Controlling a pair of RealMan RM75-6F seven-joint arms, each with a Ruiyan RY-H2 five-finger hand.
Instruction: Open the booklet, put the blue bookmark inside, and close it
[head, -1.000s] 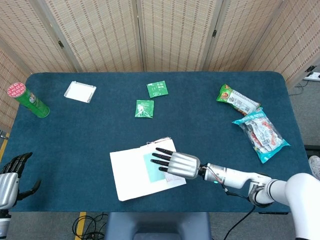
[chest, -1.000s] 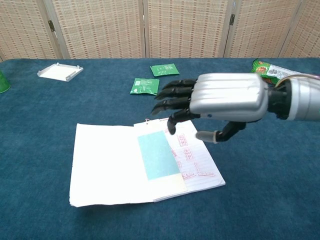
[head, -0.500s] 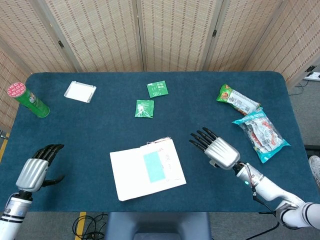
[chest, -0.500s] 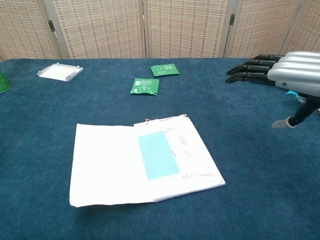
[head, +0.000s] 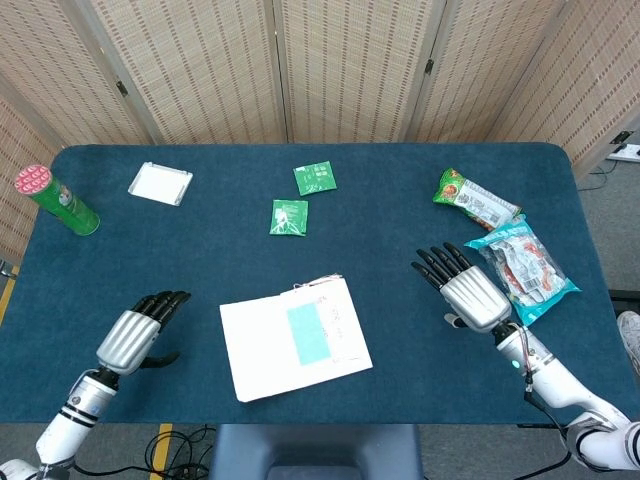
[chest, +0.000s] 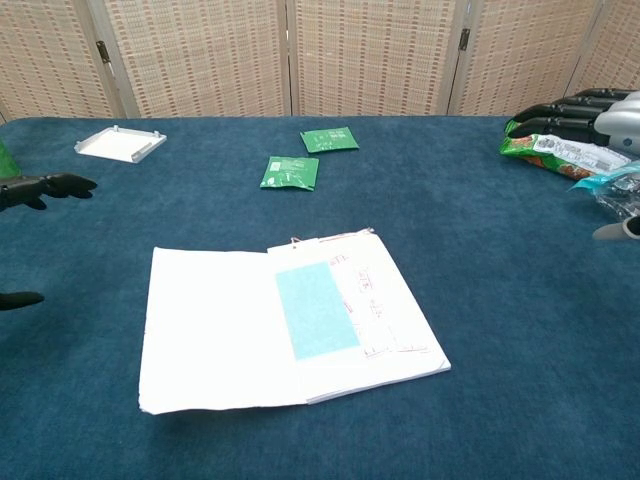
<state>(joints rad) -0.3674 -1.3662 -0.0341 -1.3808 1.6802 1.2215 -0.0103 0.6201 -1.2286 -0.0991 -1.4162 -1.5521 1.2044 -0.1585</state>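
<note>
The white booklet (head: 293, 337) (chest: 270, 330) lies open near the table's front edge, its left page blank and its right page printed in red. A light blue bookmark (head: 309, 334) (chest: 316, 309) rests flat on it along the middle fold. My left hand (head: 138, 333) (chest: 40, 187) hovers to the left of the booklet, fingers apart and holding nothing. My right hand (head: 467, 289) (chest: 585, 108) hangs well to the right of it, fingers spread and empty.
Two green sachets (head: 290, 216) (head: 315, 178) lie behind the booklet. A white tray (head: 160, 183) and a green can (head: 55, 200) stand at the far left. Snack packs (head: 476, 201) (head: 524, 266) lie just right of my right hand.
My right hand has lifted off the booklet and pulled away to the right, leaving the bookmark on the page. My left hand has moved in from the table's left edge toward the booklet.
</note>
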